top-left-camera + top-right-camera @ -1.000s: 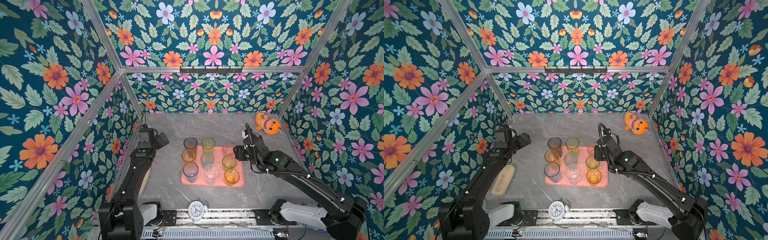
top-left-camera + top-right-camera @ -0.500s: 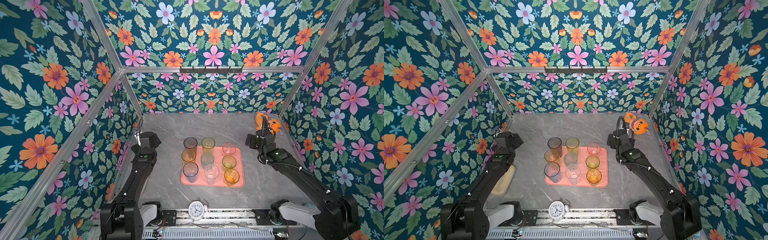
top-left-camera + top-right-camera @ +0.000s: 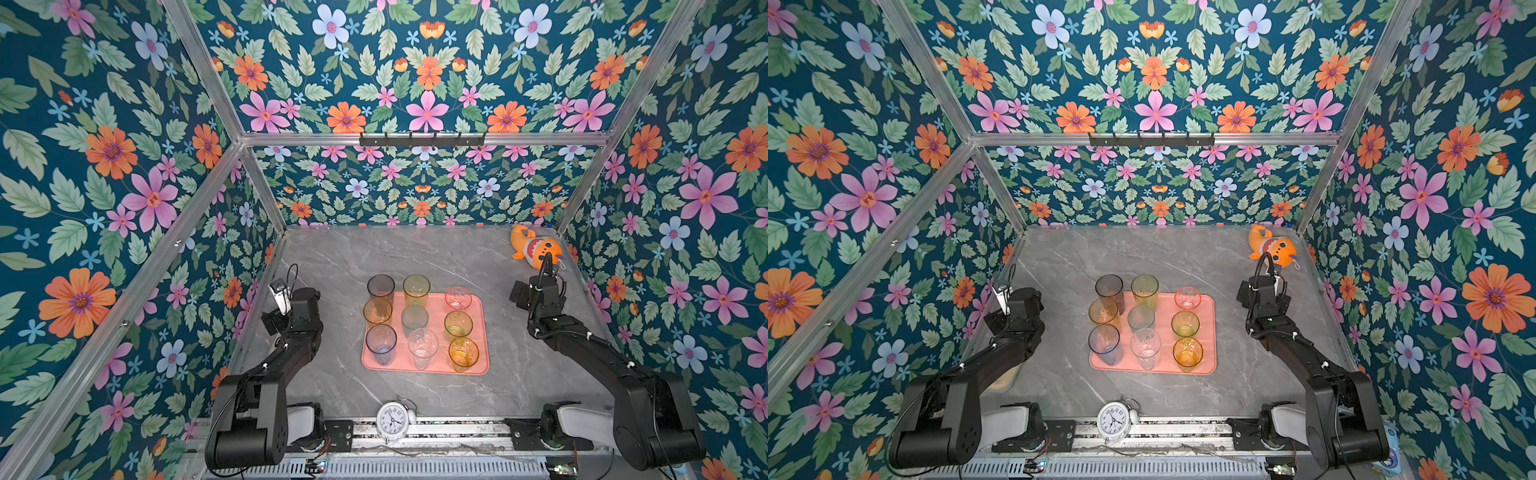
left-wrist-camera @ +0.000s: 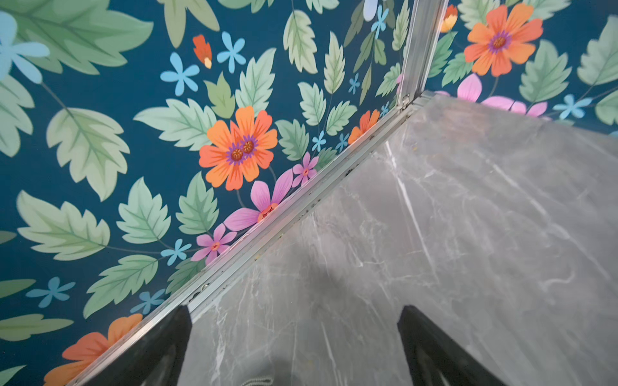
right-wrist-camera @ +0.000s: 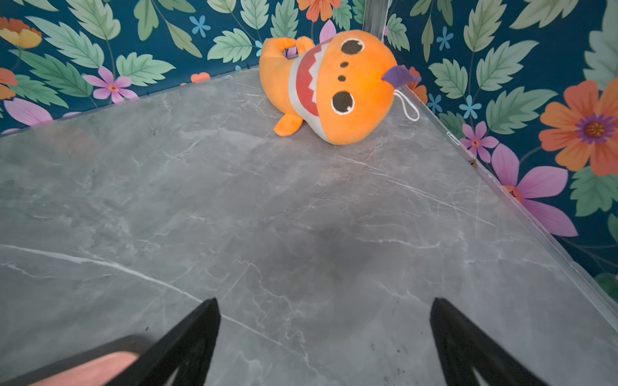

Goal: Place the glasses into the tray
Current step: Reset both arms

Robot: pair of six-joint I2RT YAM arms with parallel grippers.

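The left tool [image 4: 294, 310] is spread wide and empty over bare desk [image 4: 468, 234], beside the left wall. A second ago that arm leaned in toward the tray; it has since folded back to its own side. Nothing on the desk is left for it to fetch.

In the middle, the tray [image 3: 479, 324] lies flat with all nine glasses [image 3: 414, 318] upright on it. They stand in three rows of three, close together, none leaning. The tops of the two tall ones in the far row show past the far rim in both top views, but their bases look to be inside it.

The pink glass [image 3: 458, 298] stands free in the tray's far right corner. The right tool [image 5: 324, 300] was at this glass a second ago with its jaws only partly parted. Now it is fully spread, holds nothing, and has swung well clear to the right, facing the toy [image 5: 334, 87] in the far corner.

So the last glass has just been let go and has stayed up. I judge the task done: no glass remains outside the tray, and both arms look to be heading home, well apart from the tray.
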